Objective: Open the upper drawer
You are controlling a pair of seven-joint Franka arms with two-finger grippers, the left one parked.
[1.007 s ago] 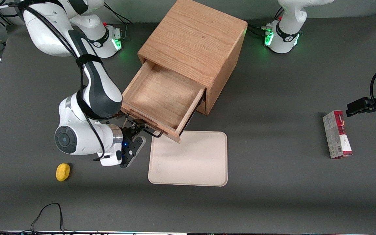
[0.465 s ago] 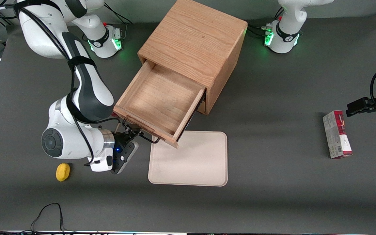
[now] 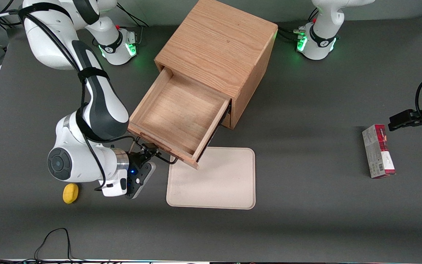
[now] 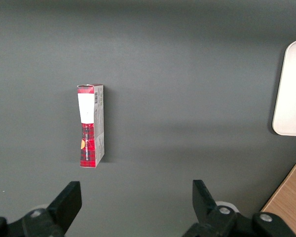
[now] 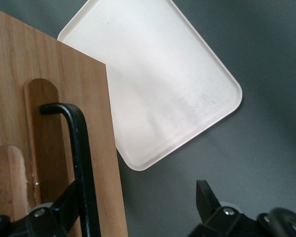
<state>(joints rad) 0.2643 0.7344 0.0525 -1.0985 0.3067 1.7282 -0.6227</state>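
Item: upper drawer (image 3: 177, 116) of the light oak cabinet (image 3: 218, 51), a shallow bare-wood box, is standing pulled well out of the cabinet front, its open interior showing nothing inside. Its front corner is overhanging the edge of the cream rounded-rectangle tray (image 3: 213, 179), which is lying flat on the dark grey table (image 3: 306, 205) nearer the front camera than the cabinet.

Item: long black metal bar handle (image 5: 81, 163) is running along the drawer's front panel; in the right wrist view one finger (image 5: 64, 205) is sitting against the bar, the other finger (image 5: 204, 197) is standing well apart from it over bare table.

Item: right arm's gripper (image 3: 148, 152) is sitting at the handle in front of the drawer, jaws spread wide, clamping nothing.

Item: small yellow rounded object (image 3: 70, 193) is lying on the table just beside the working arm's wrist, nearer the front camera.

Item: red-and-white carton (image 3: 378, 151) is lying flat toward the parked arm's end of the table.
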